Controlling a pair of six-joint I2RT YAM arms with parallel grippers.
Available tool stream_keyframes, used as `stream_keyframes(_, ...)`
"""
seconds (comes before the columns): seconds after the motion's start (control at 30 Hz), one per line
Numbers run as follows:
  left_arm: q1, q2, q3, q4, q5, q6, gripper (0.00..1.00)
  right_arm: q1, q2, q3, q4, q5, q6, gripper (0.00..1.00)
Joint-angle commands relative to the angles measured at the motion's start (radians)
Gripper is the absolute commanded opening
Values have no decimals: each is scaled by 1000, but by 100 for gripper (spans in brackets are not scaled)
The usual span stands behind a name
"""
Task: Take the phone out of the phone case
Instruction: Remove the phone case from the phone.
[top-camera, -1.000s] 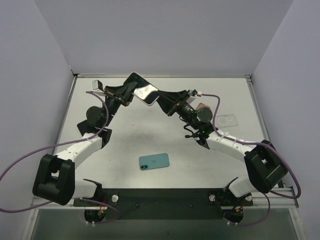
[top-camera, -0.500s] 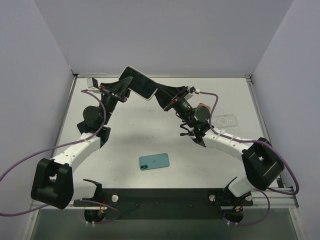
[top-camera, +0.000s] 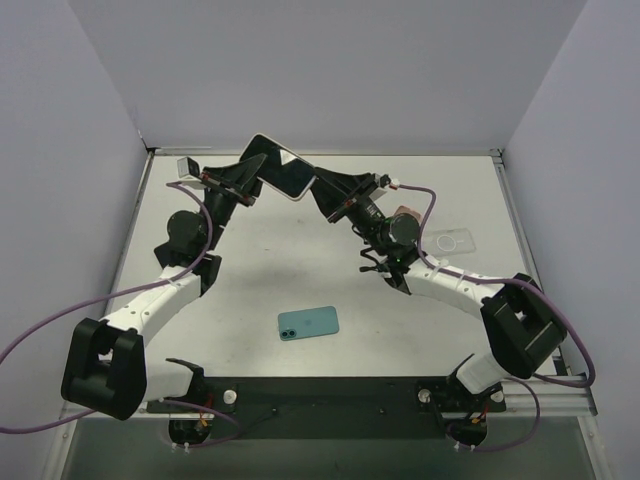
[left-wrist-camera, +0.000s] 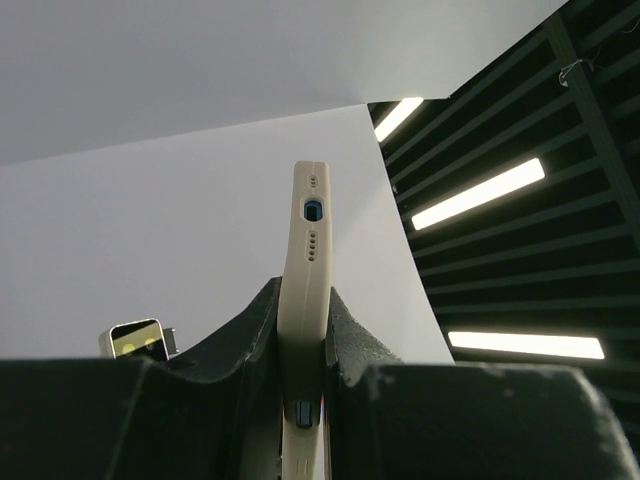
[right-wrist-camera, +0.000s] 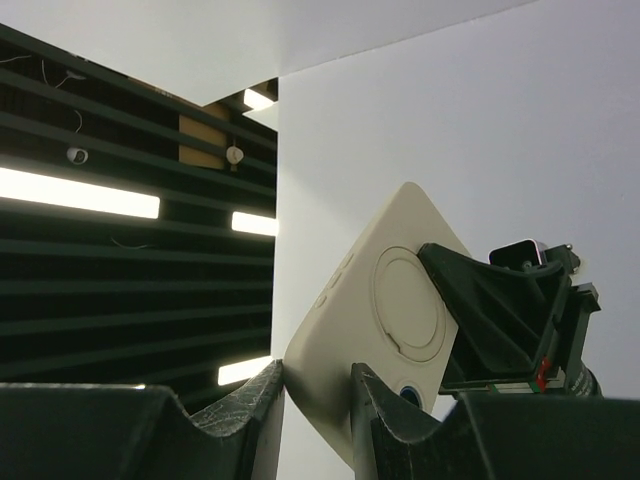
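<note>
A cream phone case (top-camera: 296, 184) with the phone (top-camera: 271, 164) in it, dark screen up, is held in the air over the back middle of the table. My left gripper (top-camera: 250, 180) is shut on its left end and my right gripper (top-camera: 318, 192) is shut on its right corner. The left wrist view shows the case (left-wrist-camera: 305, 260) edge-on, squeezed between the fingers of the left gripper (left-wrist-camera: 303, 335). From the right wrist, the case's back (right-wrist-camera: 385, 310) with its round ring shows, its corner pinched in the right gripper (right-wrist-camera: 316, 385). The left gripper (right-wrist-camera: 495, 310) clamps its far side there.
A teal phone (top-camera: 308, 322) lies back-up on the table, near the front middle. A clear case with a ring (top-camera: 452, 240) lies at the right, beside the right arm. Grey walls close the table at back and sides.
Both grippers have carried the cased phone a little up and to the left and tilted it. In the last half second it has hardly moved.
</note>
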Motion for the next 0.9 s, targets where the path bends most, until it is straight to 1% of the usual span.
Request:
stream_keyframes(0.0, -13, -128, 78, 373, 60, -194, 0, -85, -21, -67, 252, 25, 77, 0)
stream_keyframes(0.03, -11, -133, 78, 350, 72, -190, 0, -95, -37, -108, 228, -1, 63, 0)
stream_keyframes(0.07, -11, -137, 74, 327, 81, -185, 0, -112, -60, -134, 147, -21, 28, 0)
stream_keyframes(0.1, -11, -146, 69, 299, 86, -180, 0, -120, -107, -162, 113, -39, 2, 0)
stream_keyframes(0.13, -11, -150, 63, 290, 86, -179, 0, -128, -130, -214, 79, -49, -27, 0)
stream_keyframes(0.27, -3, -148, 49, 275, 98, -191, 0, -164, -227, -286, -92, -92, -153, 0)
stream_keyframes(0.33, -3, -148, 60, 233, 123, -188, 0, -186, -279, -288, -168, -134, -199, 0)
stream_keyframes(0.37, -3, -151, 66, 212, 146, -182, 0, -187, -299, -279, -244, -148, -235, 0)
stream_keyframes(0.4, -2, -156, 70, 171, 164, -161, 0, -198, -330, -258, -310, -185, -306, 0)
stream_keyframes(0.43, 0, -156, 75, 146, 184, -147, 0, -204, -342, -224, -381, -267, -359, 0)
stream_keyframes(0.47, 0, -159, 80, 118, 233, -134, 0, -209, -354, -158, -530, -312, -415, 0)
stream_keyframes(0.5, 1, -162, 86, 65, 258, -110, 0, -209, -385, -109, -639, -338, -563, 0)
stream_keyframes(0.53, 1, -160, 89, 34, 287, -93, 0, -207, -408, -64, -773, -351, -656, 0)
stream_keyframes(0.57, 1, -160, 86, 3, 333, -78, 0, -201, -434, -17, -1075, -293, -748, 0)
stream_keyframes(0.6, 0, -171, 74, -61, 351, -38, 0, -177, -483, 85, -1217, -243, -936, 10)
stream_keyframes(0.63, 1, -176, 69, -95, 371, -12, 0, -171, -502, 126, -1328, -183, -1001, 15)
stream_keyframes(0.67, 1, -182, 55, -133, 388, 31, 0, -163, -514, 169, -1492, -111, -1058, 21)
stream_keyframes(0.7, 1, -192, 37, -187, 394, 53, 0, -161, -531, 224, -1547, -84, -1098, 28)
stream_keyframes(0.73, 3, -193, 32, -213, 404, 73, 0, -160, -536, 252, -1590, -69, -1158, 31)
stream_keyframes(0.77, 1, -191, 29, -238, 414, 106, 0, -157, -537, 278, -1657, -46, -1184, 32)
stream_keyframes(0.8, 0, -183, 26, -265, 419, 117, 0, -149, -537, 325, -1680, -38, -1207, 38)
stream_keyframes(0.87, -3, -170, 27, -285, 439, 143, 0, -99, -519, 379, -1754, 0, -1275, 44)
